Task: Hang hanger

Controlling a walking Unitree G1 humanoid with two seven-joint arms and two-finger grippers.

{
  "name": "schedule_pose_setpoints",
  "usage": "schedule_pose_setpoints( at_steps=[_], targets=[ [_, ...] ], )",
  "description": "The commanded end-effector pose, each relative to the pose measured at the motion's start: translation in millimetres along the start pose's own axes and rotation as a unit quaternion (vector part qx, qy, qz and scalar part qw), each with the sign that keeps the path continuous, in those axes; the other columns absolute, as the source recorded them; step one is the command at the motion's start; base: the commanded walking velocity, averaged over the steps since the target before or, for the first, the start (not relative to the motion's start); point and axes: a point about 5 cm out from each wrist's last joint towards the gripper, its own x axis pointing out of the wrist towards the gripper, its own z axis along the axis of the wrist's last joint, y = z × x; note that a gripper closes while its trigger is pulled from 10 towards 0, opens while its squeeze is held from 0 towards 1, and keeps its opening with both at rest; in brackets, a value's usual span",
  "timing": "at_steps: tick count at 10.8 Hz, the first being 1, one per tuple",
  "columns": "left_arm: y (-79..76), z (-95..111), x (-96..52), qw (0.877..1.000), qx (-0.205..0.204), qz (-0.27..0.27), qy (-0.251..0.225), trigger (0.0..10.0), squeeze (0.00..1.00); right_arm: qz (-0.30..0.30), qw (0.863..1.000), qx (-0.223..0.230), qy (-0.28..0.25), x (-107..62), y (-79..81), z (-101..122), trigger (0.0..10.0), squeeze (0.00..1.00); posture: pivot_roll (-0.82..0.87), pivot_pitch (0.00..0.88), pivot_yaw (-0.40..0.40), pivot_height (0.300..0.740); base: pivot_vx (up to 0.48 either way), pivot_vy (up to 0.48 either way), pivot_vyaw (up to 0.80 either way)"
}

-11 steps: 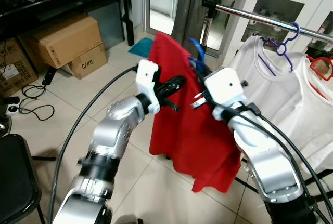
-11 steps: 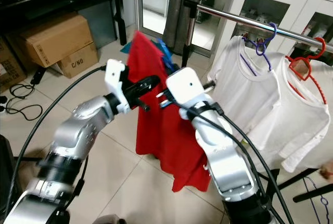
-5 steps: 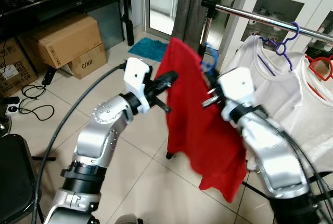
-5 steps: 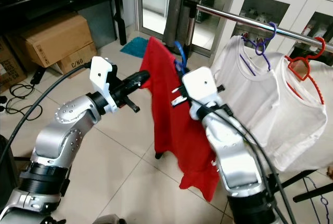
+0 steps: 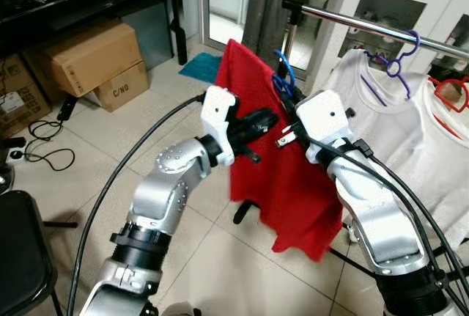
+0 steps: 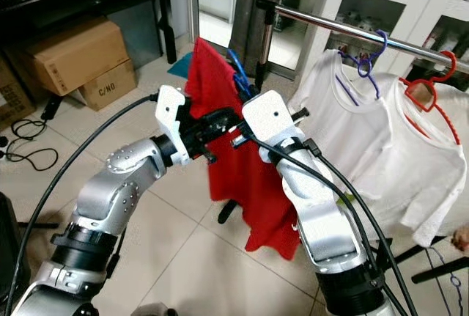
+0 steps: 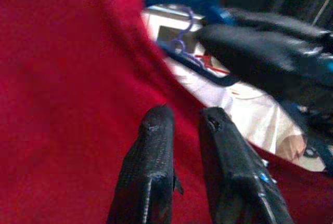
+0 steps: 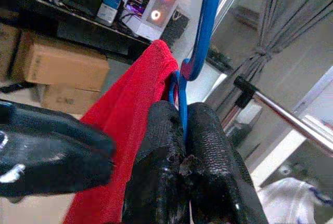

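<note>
While carried toward rail, blue hanger w/ red shirt sits pinched in right tool, fingers clamped on wire just below hook, prob. to leave hook free for rail. Left tool pressed vs. shirt front, fingers near-closed w/ slim gap, gripping nothing clear; prob. steadying cloth. Hook not yet on rail, short of white shirts. Vs. 0.5 s ago: left tool now on shirt, was apart; shirt swung back leftward.
</note>
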Motion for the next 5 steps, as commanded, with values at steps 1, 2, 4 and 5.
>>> schedule_pose_setpoints(
  at_steps=[1, 2, 4, 5],
  targets=[
    [5.6, 2.0, 2.5, 1.0, -0.012, 0.016, -0.003, 10.0, 1.0, -0.012, 0.999, -0.025, -0.038, 2.7, -3.5, 15.4, 0.0, 0.0, 0.02, 0.0, -0.019, 0.74, 0.0, 0.0, 0.0],
    [14.8, 5.4, 5.1, 0.999, -0.038, 0.03, -0.022, 10.0, 1.0, -0.006, 0.997, -0.048, -0.053, 2.9, -0.9, 20.9, 0.0, 0.0, 0.02, 0.0, -0.018, 0.74, 0.0, 0.0, 0.0],
    [7.6, 15.2, 10.6, 0.997, -0.048, -0.022, -0.052, 10.0, 0.0, 0.002, 0.996, -0.064, -0.059, 2.4, 2.6, 20.9, 0.0, 0.0, 0.01, 0.0, -0.019, 0.74, 0.0, 0.0, 0.0],
    [5.6, 15.5, 11.7, 0.997, -0.051, -0.035, -0.053, 10.0, 0.0, 0.004, 0.996, -0.068, -0.06, 2.4, 3.1, 20.9, 0.0, 0.0, 0.01, 0.0, -0.019, 0.74, 0.0, 0.0, 0.0]
  ],
)
